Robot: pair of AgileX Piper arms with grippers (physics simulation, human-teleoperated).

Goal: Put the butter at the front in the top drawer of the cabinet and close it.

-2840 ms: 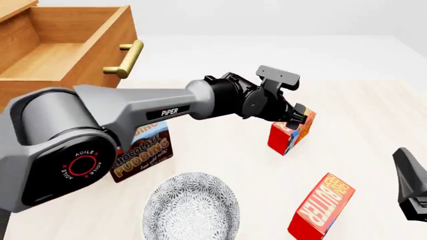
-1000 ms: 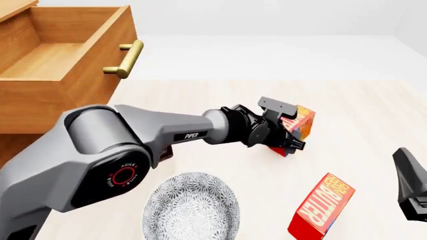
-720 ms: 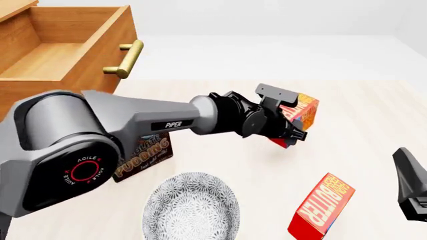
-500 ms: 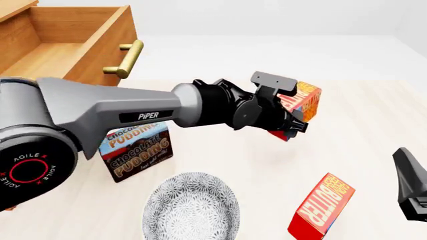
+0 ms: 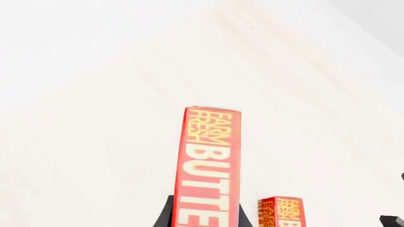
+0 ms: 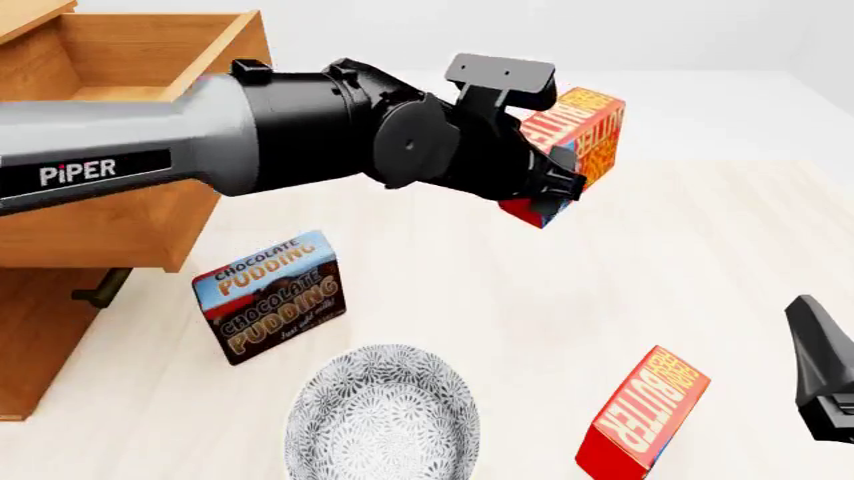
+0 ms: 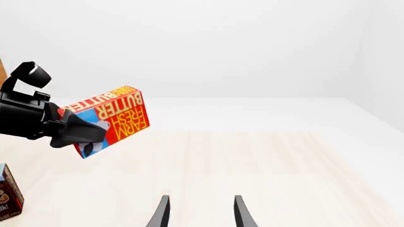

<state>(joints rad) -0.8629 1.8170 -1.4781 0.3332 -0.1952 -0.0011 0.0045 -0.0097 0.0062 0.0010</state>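
My left gripper (image 6: 550, 190) is shut on one butter carton (image 6: 577, 128), a red box with yellow lettering, and holds it tilted well above the table, to the right of the open top drawer (image 6: 200, 75) of the wooden cabinet (image 6: 34, 340). The left wrist view shows this held butter (image 5: 211, 161) between the fingers. The right wrist view has the same butter (image 7: 117, 116) in the air. A second butter carton (image 6: 641, 410) leans on the table at the near right, also seen as a small red box (image 5: 282, 213). My right gripper (image 7: 200, 213) is open and holds nothing.
A blue-and-brown Chocolate Pudding box (image 6: 267, 295) stands on the table below the drawer's front. A patterned grey bowl (image 6: 380, 415) sits at the near edge. The lower drawer's brass handle (image 6: 100, 290) shows under the top drawer. The right arm (image 6: 821, 385) stays at the right edge.
The left arm has lifted the butter off the table and carried it up and slightly left toward the open drawer. The second butter, the pudding box and the right arm have not moved.
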